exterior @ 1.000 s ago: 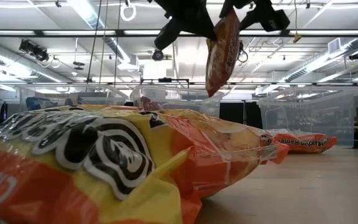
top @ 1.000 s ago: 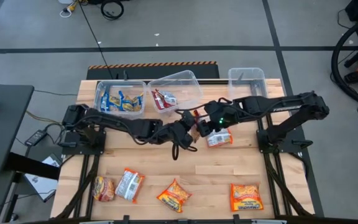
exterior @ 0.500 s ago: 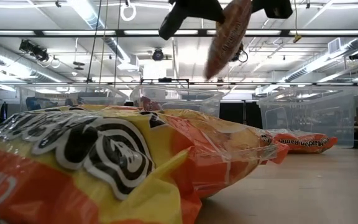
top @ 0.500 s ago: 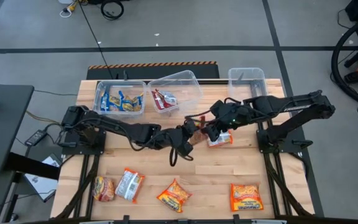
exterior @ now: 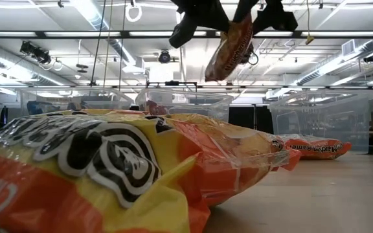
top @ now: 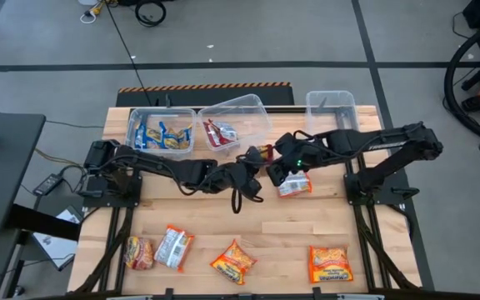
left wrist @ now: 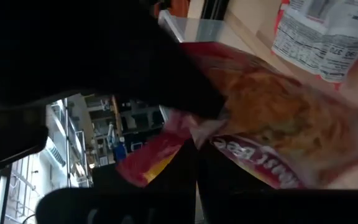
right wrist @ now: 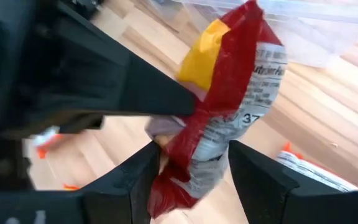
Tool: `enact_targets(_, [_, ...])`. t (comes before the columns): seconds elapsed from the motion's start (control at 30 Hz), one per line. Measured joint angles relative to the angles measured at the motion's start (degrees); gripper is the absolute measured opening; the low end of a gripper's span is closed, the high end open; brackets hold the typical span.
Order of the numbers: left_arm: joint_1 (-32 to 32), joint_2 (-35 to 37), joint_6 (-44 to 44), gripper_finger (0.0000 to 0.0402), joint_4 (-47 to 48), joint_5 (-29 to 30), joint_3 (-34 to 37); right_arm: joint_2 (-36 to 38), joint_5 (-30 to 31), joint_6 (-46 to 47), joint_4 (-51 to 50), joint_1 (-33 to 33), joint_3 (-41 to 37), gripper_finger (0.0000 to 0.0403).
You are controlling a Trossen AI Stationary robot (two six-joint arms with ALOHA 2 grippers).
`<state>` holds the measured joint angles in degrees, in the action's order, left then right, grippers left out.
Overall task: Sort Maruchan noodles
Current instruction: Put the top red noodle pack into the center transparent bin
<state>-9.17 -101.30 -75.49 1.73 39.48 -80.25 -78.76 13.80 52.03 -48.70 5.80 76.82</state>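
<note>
Mid-table, above the wood: left gripper (top: 252, 167) clamped shut on the edge of a red packet (top: 262, 152), which hangs in the air between the two arms. Right gripper (top: 275, 172) stands just beside it, fingers (right wrist: 263, 180) spread to either side of the packet without closing on it. Compared with half a second earlier, the packet has swung from steeply tilted to a lower slant in the low view (exterior: 228, 48), and the left gripper has barely moved. A silver packet (top: 294, 185) lies under the right arm. Blue packets fill the left tub (top: 162, 132); red ones the middle tub (top: 233, 121). Four packets lie along the near edge, the rightmost orange (top: 329, 264)
</note>
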Motion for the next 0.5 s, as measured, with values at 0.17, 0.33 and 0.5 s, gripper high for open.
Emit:
enact_targets(0.17, [-0.04, 0.00, -0.19, 0.0004, 0.12, -0.11, 0.00, 0.69, -0.58, -1.26, 0.26, -0.10, 0.00, 0.0195])
enact_targets(0.33, [-0.84, 0.00, -0.20, 0.0004, -2.95, -0.56, 0.00, 0.60, -2.18, -4.50, 0.19, -0.99, 0.00, 0.0194])
enact_targets(0.5, [-2.06, -0.08, -0.54, 0.0004, -7.06, -0.92, 0.06, 0.66, -3.59, -6.18, 0.10, -0.95, 0.11, 0.0168])
